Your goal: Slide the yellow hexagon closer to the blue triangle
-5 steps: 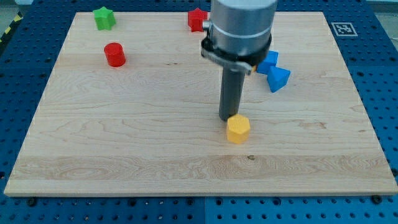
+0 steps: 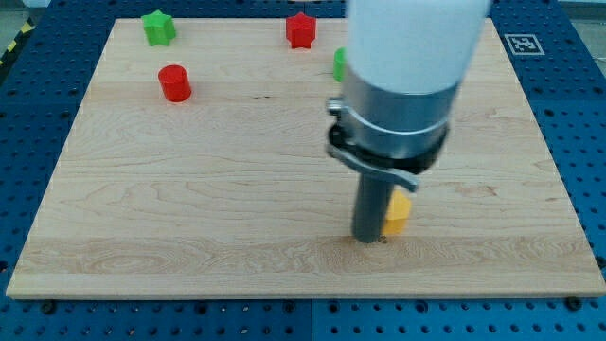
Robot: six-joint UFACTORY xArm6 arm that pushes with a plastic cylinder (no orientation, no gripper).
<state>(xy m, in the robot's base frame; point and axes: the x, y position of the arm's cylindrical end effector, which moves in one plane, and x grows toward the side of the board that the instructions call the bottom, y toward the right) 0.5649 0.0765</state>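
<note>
Yellow hexagon (image 2: pixel 399 213) sits low on the wooden table (image 2: pixel 189 189), touching my tip (image 2: pixel 369 239) on its view-left, placed as if to shove it; you have no jaws here, and the arm hides the blue triangle.

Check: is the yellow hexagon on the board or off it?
On it. The yellow hexagon sits on the wooden board, touching my tip on the view's right, half hidden.

My tip (image 2: pixel 370 239) rests on the wooden board (image 2: pixel 189 208), touching the yellow hexagon block (image 2: pixel 398 214) just to its right.
</note>
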